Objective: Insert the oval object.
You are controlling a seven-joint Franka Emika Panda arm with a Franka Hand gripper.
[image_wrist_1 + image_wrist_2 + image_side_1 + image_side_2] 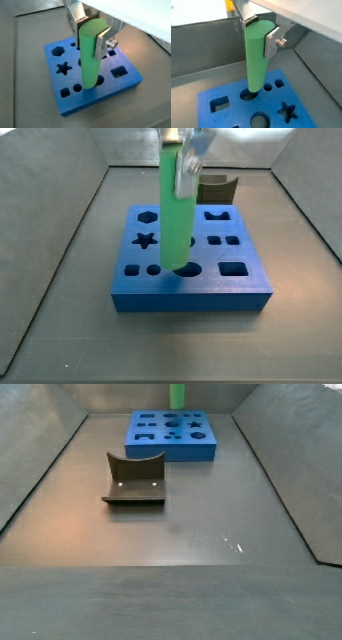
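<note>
My gripper [90, 32] is shut on the upper end of the oval object [90, 55], a long bright green peg held upright over the blue block [127, 80]. In both wrist views the silver fingers [272, 42] clamp its sides just below its rounded top. The peg [256, 60] hovers above the block, near a rounded hole [250, 93]. Its tip is not inside the hole. In a side view the peg [174, 213] stands near the front middle of the block [187, 293], with the gripper [183, 163] above.
The block has several other shaped holes, including a star [146, 241] and squares. A dark grey-brown curved block [218, 188] stands apart from the blue block and also shows in a side view [134, 479]. Grey bin walls [80, 218] enclose the floor.
</note>
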